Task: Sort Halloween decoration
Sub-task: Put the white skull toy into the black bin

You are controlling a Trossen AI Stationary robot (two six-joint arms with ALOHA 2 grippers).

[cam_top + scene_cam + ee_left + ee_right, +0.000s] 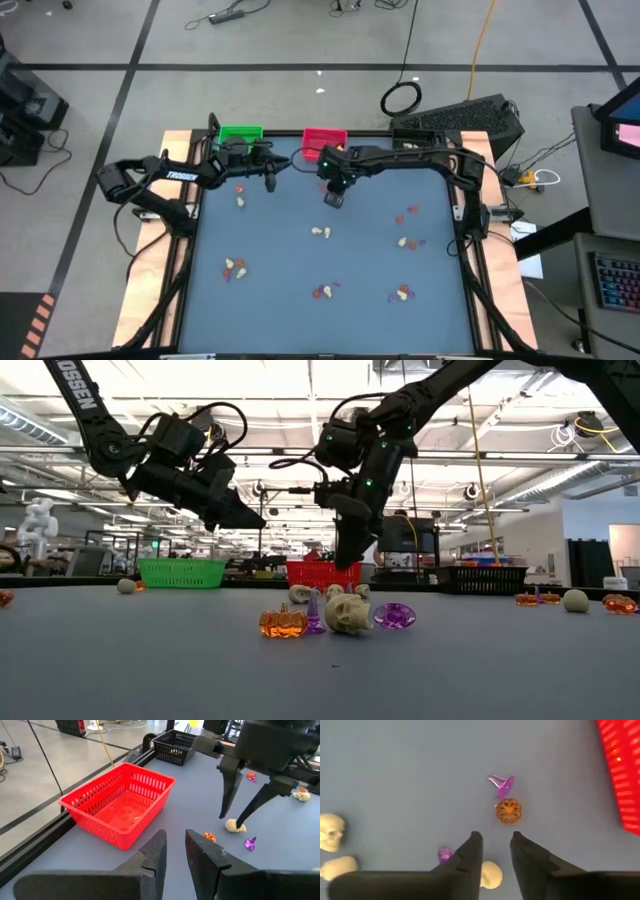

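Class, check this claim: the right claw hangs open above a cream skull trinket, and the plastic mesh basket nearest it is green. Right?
Not quite. The right claw does hang open above the cream skull trinket, but the nearest plastic mesh basket is red, as the left wrist view shows.

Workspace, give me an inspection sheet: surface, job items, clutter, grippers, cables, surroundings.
Surface: blue-grey table mat, wooden border.
Job's things: tiny cream, orange and purple trinkets lie scattered in small clusters; a cream skull, orange pumpkin and purple pieces sit nearest the low camera. One small piece lies in the red basket.
Clutter: green basket and black basket along the far edge with the red one.
Grippers: right gripper points down, open, over a cream trinket, nothing held. Left gripper hangs near the red basket, fingers slightly apart, empty.
Cables: loops on both arms; cords on the floor.
Surroundings: workshop, keyboard at right.
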